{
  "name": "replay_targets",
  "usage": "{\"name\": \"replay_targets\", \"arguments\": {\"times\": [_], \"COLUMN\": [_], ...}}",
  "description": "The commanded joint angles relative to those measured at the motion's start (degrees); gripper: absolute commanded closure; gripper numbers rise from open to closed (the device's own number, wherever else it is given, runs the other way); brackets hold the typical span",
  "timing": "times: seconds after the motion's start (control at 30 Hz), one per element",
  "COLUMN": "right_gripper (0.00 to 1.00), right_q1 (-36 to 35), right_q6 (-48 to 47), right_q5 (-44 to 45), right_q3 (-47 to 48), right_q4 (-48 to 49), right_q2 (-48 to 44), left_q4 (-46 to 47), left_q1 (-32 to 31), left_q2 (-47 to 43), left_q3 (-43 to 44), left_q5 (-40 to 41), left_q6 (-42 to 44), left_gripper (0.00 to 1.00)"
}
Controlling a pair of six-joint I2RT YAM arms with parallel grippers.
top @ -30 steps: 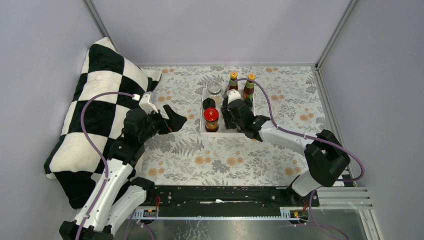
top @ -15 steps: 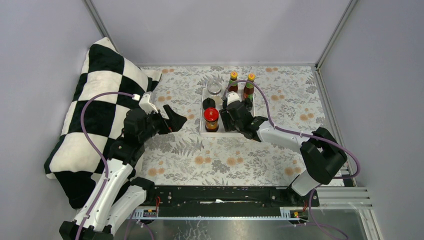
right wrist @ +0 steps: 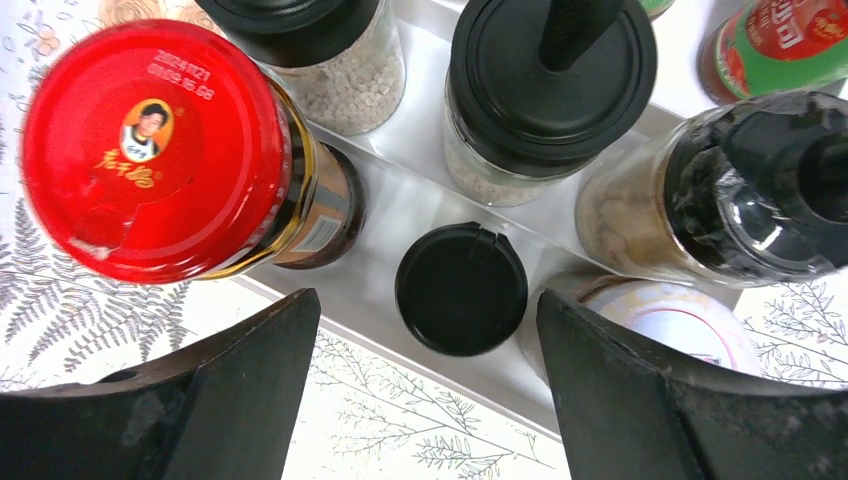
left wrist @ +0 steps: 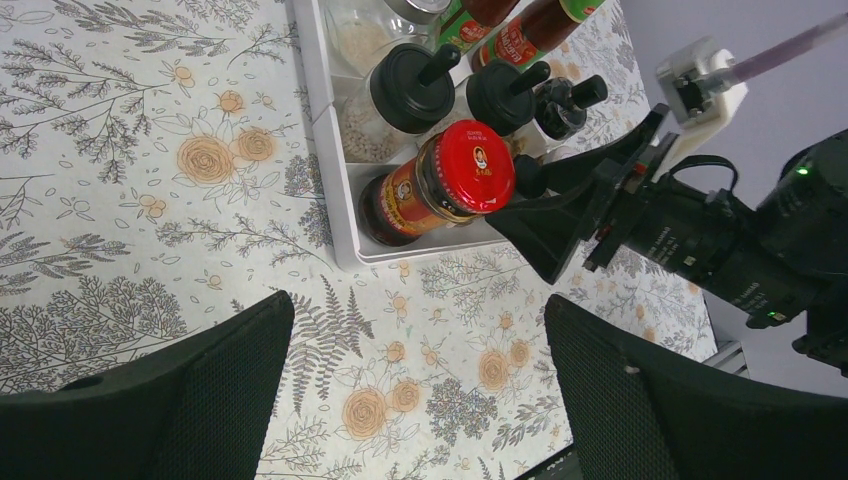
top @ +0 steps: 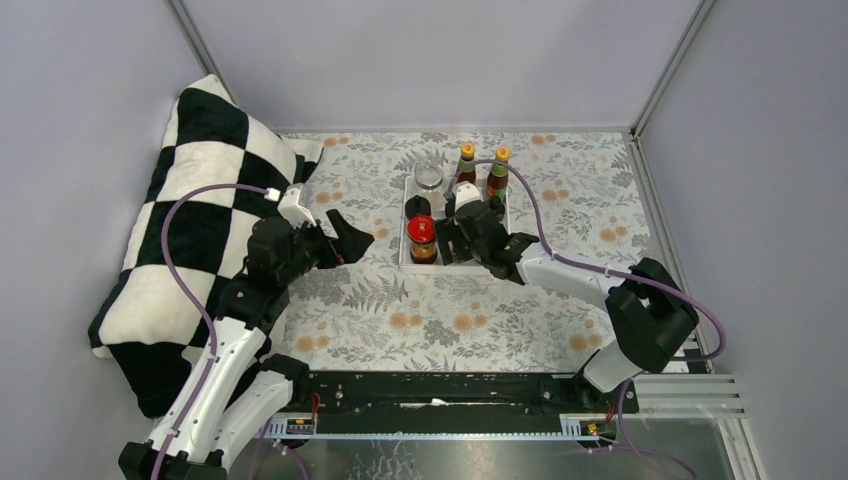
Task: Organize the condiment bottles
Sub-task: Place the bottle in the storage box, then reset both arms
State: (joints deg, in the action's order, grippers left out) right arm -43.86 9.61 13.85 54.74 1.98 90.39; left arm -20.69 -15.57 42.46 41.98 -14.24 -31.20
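My right pincer (right wrist: 427, 310) is released, its two fingers spread wide with nothing between them. Over the last second it has stayed nearly in place over the near row of the tray (right wrist: 395, 215) while its fingers opened wider. It now hangs straight above the small black-capped jar (right wrist: 461, 288); I cannot tell how high above the cap it sits.

That jar stands upright just inside the tray's near rim. The red-lidded jar (right wrist: 150, 150) is on one side of it and the white-lidded jar (right wrist: 665, 320) on the other. Behind them stands a black-knobbed jar (right wrist: 550, 70), with a dark-filled jar (right wrist: 760, 190) beside it. The two tall bottles (top: 467, 160) stand at the far end of the tray.

Every condiment bottle I can see stands inside the tray, so I judge the sorting nearly finished. I read the opening as readying for the black-capped jar, perhaps to nudge or reseat it. The gaps to its neighbours look tight, so wide fingers coming down could knock the red-lidded jar.

My left pincer (left wrist: 417, 305) has not moved. It too is released, poised over the desk (top: 440, 310) just left of the tray, with the checkered pillow (top: 190, 200) behind its arm.
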Motion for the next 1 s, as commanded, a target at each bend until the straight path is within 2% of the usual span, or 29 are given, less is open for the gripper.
{"name": "replay_targets", "arguments": {"times": [0.0, 0.5, 0.97], "right_gripper": [0.12, 0.00, 0.00], "right_q1": [0.09, 0.07, 0.09], "right_q6": [0.30, 1.46, 3.39], "right_q5": [0.79, -1.18, -2.52], "right_q3": [-0.25, 1.20, -0.54], "right_q4": [-1.51, -14.44, -25.21], "right_q2": [-6.19, -26.56, -42.10], "left_q4": [0.26, -3.87, -10.92], "left_q1": [0.60, 0.54, 0.54], "left_q2": [-0.34, -3.09, -8.19], "left_q3": [-0.08, 5.91, 10.41], "left_q5": [-0.48, -1.06, -4.86], "left_q6": [0.35, 0.76, 2.63], "left_gripper": [0.01, 0.01, 0.01]}}
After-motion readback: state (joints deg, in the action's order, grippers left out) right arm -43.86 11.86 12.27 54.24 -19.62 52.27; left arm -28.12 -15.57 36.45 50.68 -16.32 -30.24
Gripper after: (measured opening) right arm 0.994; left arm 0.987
